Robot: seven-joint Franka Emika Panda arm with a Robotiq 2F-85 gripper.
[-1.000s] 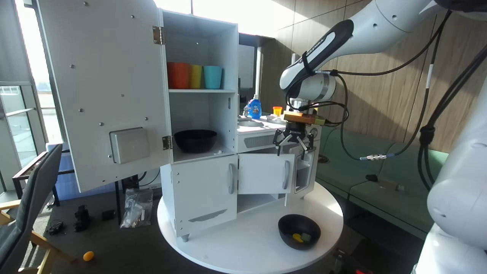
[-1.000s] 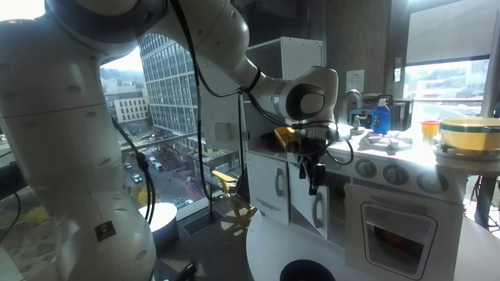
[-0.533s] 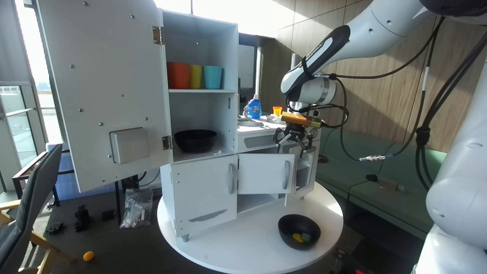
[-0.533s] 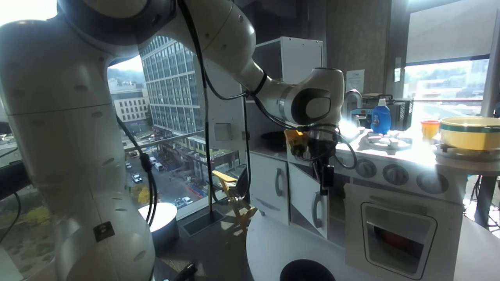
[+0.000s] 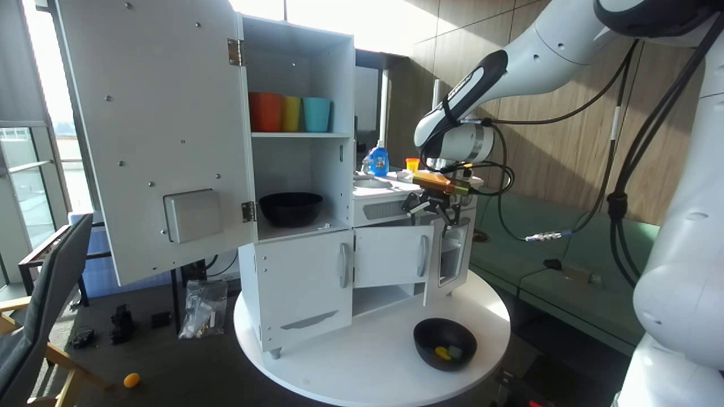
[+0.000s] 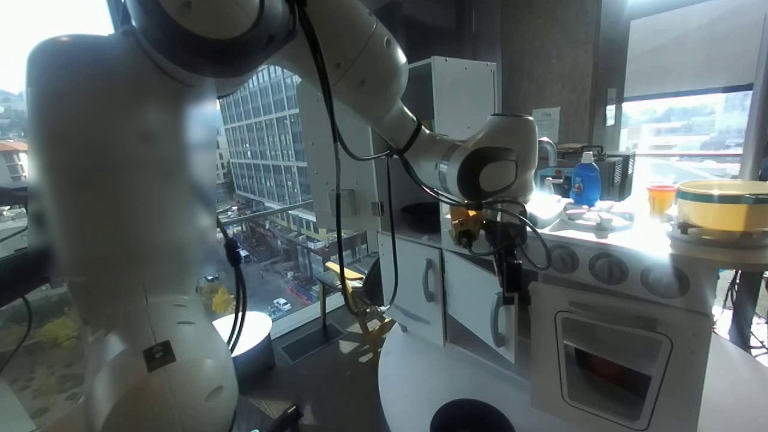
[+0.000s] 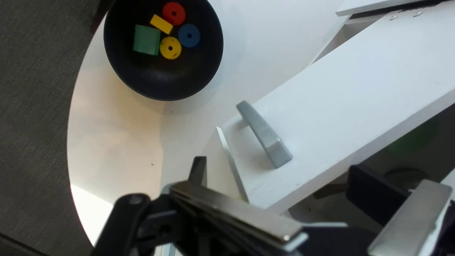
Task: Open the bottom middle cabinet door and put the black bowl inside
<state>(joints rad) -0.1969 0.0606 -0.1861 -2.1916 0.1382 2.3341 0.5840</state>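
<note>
Furthest left, an exterior view gives me a grey chair (image 5: 59, 277) and the tall upper door (image 5: 150, 118), standing open on its hinges. To its right, orange, yellow and turquoise cups (image 5: 291, 115) stand on the upper shelf (image 5: 300, 135), above a dark shelf bowl (image 5: 291, 209); all of this lies outside my wrist view. Below is the wider lower door (image 5: 302, 282), closed.

Next comes the bottom middle cabinet door (image 5: 390, 257), partly open; its grey handle (image 7: 265, 135) shows in all three views. At its free end, by the top edge, hangs my gripper (image 5: 429, 225), released, fingers (image 7: 371, 193) spread well apart. The wrist view shows that free end between them; whether a finger touches it, I cannot tell.

Slightly further right and lower, the black bowl (image 5: 445, 364) sits mouth up on the round white table (image 5: 339, 364), outside the cabinet (image 5: 379, 299). In an exterior view I make out a yellow shape (image 5: 442, 353) and a green shape (image 5: 454, 352) inside it; from the wrist I separate a green block (image 7: 146, 40), a yellow block (image 7: 161, 24) and three discs (image 7: 166, 45), red, blue and yellow. An exterior view cuts the bowl (image 6: 471, 417) off at the frame's lower edge.

Furthest right, an exterior view faces the oven door (image 6: 603, 393) nearly square-on and shows a yellow pot (image 6: 723, 215) with a green band (image 6: 723, 196).
</note>
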